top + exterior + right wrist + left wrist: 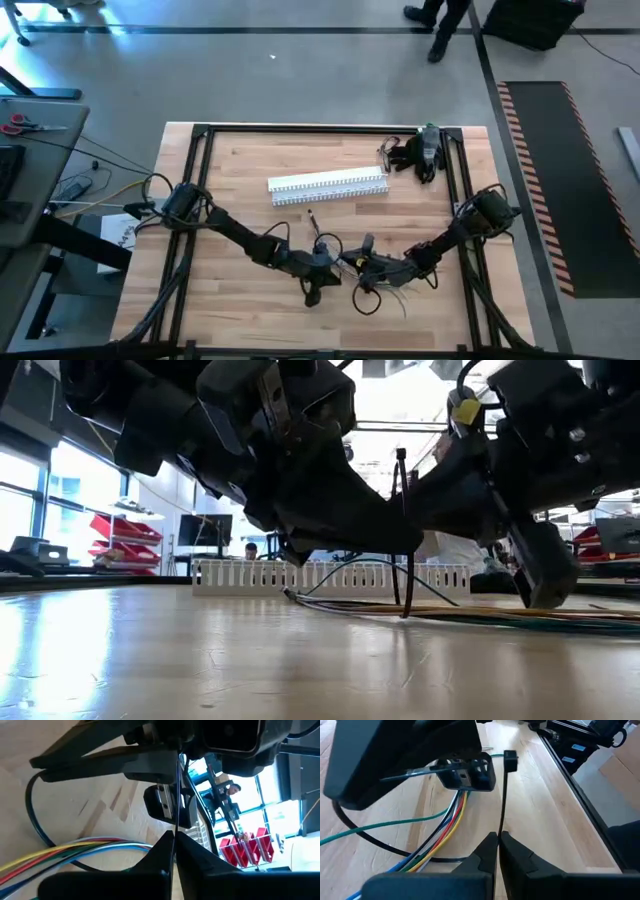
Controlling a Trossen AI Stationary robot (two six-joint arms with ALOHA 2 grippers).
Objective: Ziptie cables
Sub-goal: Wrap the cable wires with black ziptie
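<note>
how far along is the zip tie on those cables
Done: the cables lie bunched on the table, and a black zip tie stands upright at them. In hand: the left gripper and the right gripper are each shut on the tie's strap. Left: I cannot tell whether the loop is closed; cinching it tight seems still to come.
</note>
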